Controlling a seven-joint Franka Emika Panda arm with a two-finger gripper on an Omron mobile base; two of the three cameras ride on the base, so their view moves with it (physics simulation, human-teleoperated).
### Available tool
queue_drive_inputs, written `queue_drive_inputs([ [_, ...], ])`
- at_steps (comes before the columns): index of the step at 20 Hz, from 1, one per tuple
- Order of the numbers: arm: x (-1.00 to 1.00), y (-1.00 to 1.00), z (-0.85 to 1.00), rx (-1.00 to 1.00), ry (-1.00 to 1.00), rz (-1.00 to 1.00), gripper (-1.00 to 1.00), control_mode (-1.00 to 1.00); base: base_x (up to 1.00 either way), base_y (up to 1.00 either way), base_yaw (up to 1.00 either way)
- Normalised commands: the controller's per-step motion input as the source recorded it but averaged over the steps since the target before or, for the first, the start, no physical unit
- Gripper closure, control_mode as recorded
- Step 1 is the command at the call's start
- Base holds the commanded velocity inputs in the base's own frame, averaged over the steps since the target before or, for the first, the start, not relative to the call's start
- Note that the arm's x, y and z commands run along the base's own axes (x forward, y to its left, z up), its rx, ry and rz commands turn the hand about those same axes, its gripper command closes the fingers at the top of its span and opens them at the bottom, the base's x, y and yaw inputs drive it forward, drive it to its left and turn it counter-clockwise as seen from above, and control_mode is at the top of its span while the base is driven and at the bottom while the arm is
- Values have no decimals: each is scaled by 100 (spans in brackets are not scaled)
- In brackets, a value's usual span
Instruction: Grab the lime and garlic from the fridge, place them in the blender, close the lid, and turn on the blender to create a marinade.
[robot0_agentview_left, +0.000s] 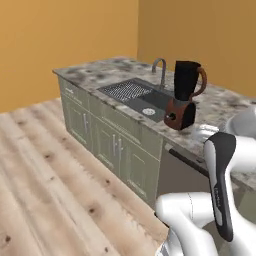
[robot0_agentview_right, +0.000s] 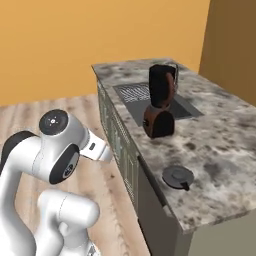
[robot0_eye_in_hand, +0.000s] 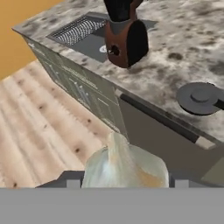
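My gripper (robot0_eye_in_hand: 124, 180) is shut on the garlic (robot0_eye_in_hand: 124, 162), a pale papery bulb at the bottom of the hand view, held out over the floor in front of the counter's edge. The blender (robot0_agentview_left: 184, 95) (robot0_agentview_right: 161, 102) (robot0_eye_in_hand: 125, 38) stands on the counter beside the sink: a black jar with a curved brown handle on a reddish-brown base with a black knob. Its top is uncovered. The lid (robot0_agentview_right: 178, 177) (robot0_eye_in_hand: 200, 98), a dark grey disc with a small knob, lies flat on the counter nearer to me than the blender. The lime and the fridge are out of view.
The speckled stone counter (robot0_agentview_right: 215, 125) holds a dark sink (robot0_agentview_left: 132, 92) with a curved faucet (robot0_agentview_left: 160, 70). Grey-green cabinet doors (robot0_agentview_left: 115, 145) and a grey front panel with a long dark handle (robot0_eye_in_hand: 157, 118) face me. A wooden floor (robot0_agentview_left: 50, 190) lies open to the left.
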Motion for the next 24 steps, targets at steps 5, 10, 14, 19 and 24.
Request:
queue_drive_inputs([
  [5,0,0,0,0,0,0,100,100,59,63,-61],
  [10,0,0,0,0,0,0,100,100,70,81,-53],
  [14,0,0,0,0,0,0,100,100,78,79,-52],
  [19,0,0,0,0,0,0,100,100,58,41,-52],
  [24,0,0,0,0,0,0,100,100,50,36,-52],
])
